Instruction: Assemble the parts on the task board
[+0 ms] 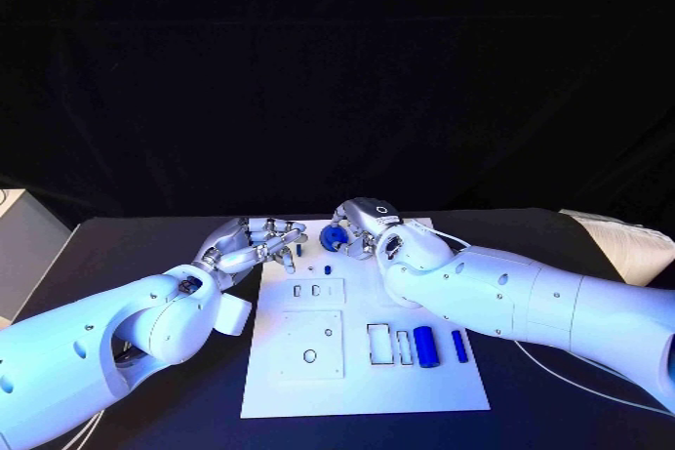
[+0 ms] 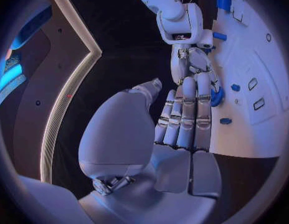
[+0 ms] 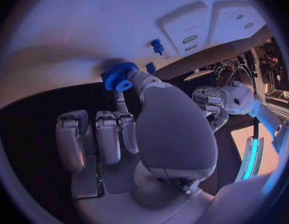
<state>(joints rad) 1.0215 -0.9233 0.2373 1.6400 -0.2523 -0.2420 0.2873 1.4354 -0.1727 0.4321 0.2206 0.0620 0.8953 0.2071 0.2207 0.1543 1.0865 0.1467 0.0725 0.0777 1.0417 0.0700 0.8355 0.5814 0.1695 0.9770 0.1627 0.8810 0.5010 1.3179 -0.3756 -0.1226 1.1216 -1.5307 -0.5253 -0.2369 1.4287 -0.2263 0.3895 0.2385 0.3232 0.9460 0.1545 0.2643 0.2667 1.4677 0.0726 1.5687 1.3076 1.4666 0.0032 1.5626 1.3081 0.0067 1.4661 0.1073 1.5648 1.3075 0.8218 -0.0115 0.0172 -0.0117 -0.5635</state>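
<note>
The white rectangular task board [image 1: 282,396] lies flat on the black table [image 1: 140,245], and the small blue toothed gear with a round central hub [image 1: 335,238] sits at the board's far edge, pinched between the thumb and a finger of the right silver hand [image 1: 369,225]. The left silver hand [image 1: 260,243] hovers over the board's far left corner, just beside the gear, its fingers extended side by side and gripping nothing. Two blue cylindrical pins [image 1: 423,346] lie side by side on the board's near right area, beside a rectangular slot, and a small blue peg [image 1: 325,270] stands on the board just nearer than the gear.
</note>
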